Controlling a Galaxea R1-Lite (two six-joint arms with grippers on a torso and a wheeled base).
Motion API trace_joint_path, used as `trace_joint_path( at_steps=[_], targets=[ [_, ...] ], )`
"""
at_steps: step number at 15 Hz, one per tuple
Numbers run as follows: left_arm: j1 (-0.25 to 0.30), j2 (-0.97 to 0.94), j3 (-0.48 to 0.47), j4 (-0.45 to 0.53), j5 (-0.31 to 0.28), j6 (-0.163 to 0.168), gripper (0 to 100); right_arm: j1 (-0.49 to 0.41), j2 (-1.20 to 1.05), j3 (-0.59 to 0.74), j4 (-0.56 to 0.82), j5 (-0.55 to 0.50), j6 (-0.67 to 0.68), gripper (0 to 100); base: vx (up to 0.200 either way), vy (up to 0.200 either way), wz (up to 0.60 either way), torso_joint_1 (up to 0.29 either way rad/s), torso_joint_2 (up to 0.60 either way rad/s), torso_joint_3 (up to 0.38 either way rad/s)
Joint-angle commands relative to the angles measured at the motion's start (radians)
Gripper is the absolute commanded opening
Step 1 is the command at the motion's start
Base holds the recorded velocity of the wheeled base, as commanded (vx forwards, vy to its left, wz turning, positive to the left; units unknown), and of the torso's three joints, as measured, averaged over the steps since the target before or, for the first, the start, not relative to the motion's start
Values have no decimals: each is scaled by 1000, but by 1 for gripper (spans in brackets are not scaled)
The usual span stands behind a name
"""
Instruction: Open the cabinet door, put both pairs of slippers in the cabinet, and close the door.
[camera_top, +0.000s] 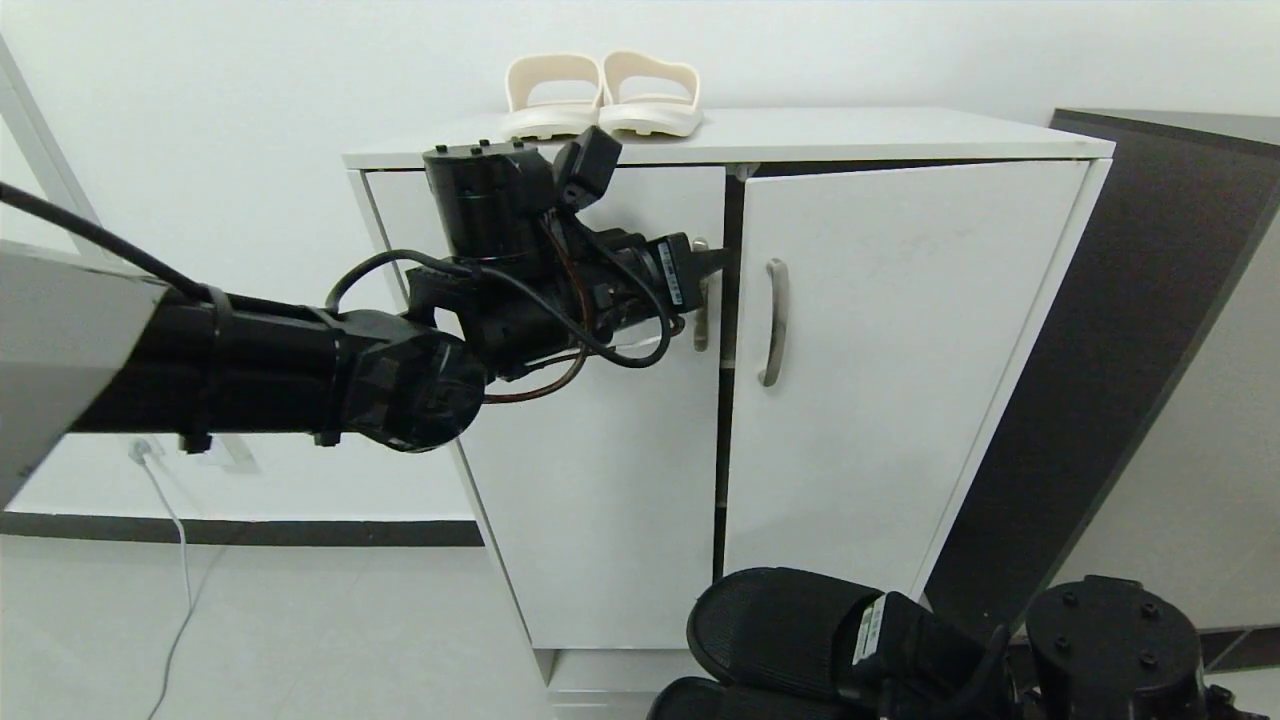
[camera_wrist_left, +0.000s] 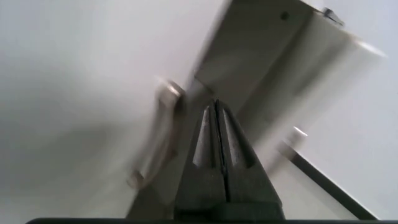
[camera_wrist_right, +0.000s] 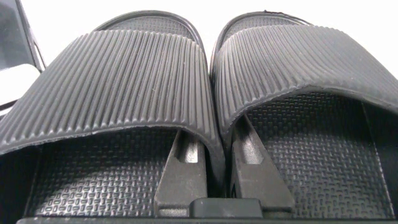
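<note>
The left end effector (camera_wrist_left: 216, 109), fingers pressed together and empty, points at the dark gap between the white cabinet (camera_top: 900, 350) doors, just right of the left door's handle (camera_top: 701, 320). The right end effector (camera_wrist_right: 214, 134) clamps the adjoining walls of the ribbed black slippers (camera_wrist_right: 124, 81), near and low, partly cut off. Cream slippers (camera_top: 600, 95) sit side by side on the cabinet's top. The cabinet's inside is mostly hidden.

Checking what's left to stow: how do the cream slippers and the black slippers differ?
The cream slippers sit on the cabinet, untouched; the black slippers hang low before it, pinched in the right claw. The cream straps look smooth; the black straps are ribbed. Both pairs lie side by side, outside the cabinet.
</note>
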Motion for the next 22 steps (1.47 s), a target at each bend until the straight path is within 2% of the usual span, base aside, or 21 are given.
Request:
trace_joint_path(
  at_steps=[1,5,7,12,17,19,21,22],
  targets=[
    [-5,57,-37,1,2,-2,0,7,2,3,0,0,-1,0,0,0,0,0,0,0],
    [-33,43,-16,-6,3,-9,0,13,-1,7,0,-2,-1,0,-50,0,0,1,1,2],
    [-39,2,30,-9,2,-42,0,15,-3,7,0,-5,-1,0,-200,0,0,-2,2,0],
    [-125,-61,155,-89,-4,-39,0,32,-3,7,0,-5,-2,0,-200,0,0,3,0,3],
    [-123,-80,196,-108,3,-32,0,24,-1,7,-2,-6,1,0,-160,0,0,1,4,3],
    [-108,-144,277,-115,3,-29,0,10,-1,4,-2,-6,1,0,0,0,0,0,0,0],
    [-65,-273,425,-115,3,-28,0,-10,2,-5,-3,-6,1,0,0,0,0,0,0,0],
    [-20,-362,537,-115,3,-20,0,-17,3,-19,-3,-6,2,0,0,0,0,0,0,0]
  ],
)
